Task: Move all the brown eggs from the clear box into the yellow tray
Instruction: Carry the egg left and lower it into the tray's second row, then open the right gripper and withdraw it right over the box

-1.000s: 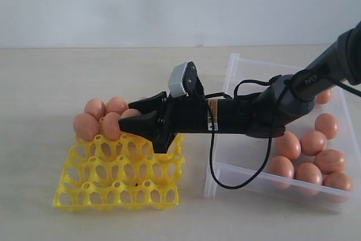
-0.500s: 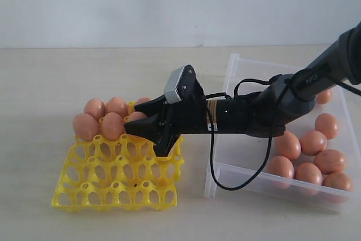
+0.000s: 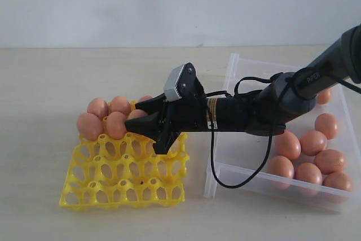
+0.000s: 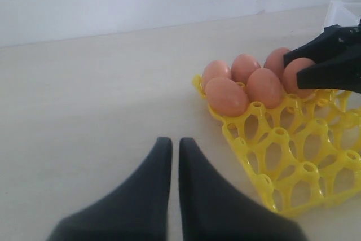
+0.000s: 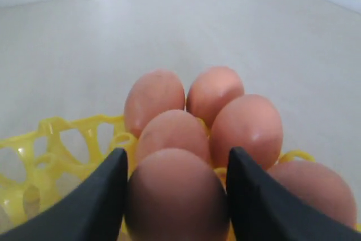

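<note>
At frame centre, right gripper (image 3: 134,114): closed around one brown egg (image 5: 176,196), held low over the yellow tray (image 3: 121,187).
Left gripper (image 4: 170,150): fingers nearly together, nothing held.
Done: five seated eggs (image 3: 97,107) are counted in the tray's upper left cups.
Left: at least eight remaining eggs (image 3: 313,142) are seen in the clear box (image 3: 231,71) at right, and most cups are unfilled.

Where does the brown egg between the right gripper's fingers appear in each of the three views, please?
Exterior view: the gripped egg is left of centre, inside the right gripper, over the yellow tray.
Left wrist view: the gripped egg shows between two black tips, at the tray's far side.
Right wrist view: the gripped egg fills the foreground between both fingers.
Shared landmark: the yellow tray.
</note>
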You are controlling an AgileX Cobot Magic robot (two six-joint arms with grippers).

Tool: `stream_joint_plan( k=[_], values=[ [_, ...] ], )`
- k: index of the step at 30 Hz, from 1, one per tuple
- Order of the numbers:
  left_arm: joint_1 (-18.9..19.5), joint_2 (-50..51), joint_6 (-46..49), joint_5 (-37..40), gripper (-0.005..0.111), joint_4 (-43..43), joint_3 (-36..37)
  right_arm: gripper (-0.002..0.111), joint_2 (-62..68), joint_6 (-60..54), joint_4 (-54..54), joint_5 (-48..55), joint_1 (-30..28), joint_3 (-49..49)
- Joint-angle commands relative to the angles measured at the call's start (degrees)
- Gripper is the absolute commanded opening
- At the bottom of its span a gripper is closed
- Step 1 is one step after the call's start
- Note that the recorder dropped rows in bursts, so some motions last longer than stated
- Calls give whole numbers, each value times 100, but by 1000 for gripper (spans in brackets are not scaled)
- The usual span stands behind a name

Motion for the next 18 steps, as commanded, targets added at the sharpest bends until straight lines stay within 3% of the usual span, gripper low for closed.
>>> stream_joint_plan(
  k=[1, 2, 7, 9, 18],
  values=[
    [-31, -15, -44, -19, 4, 9, 15, 51, -48, -137, 193, -130, -19, -21],
    [-31, -15, -44, -19, 4, 9, 15, 58, -48, -137, 256, -73, -19, -21],
    [-31, -15, -44, -19, 4, 9, 15, 58, -71, -160, 271, -285, -99, -21],
    [-31, -15, -44, -19, 4, 9, 15, 58, -222, -47, 326, -935, -288, -21],
    [-31, -15, -44, -19, 4, 9, 15, 58, -1617, 32, 313, -795, -1336, 716]
  ],
)
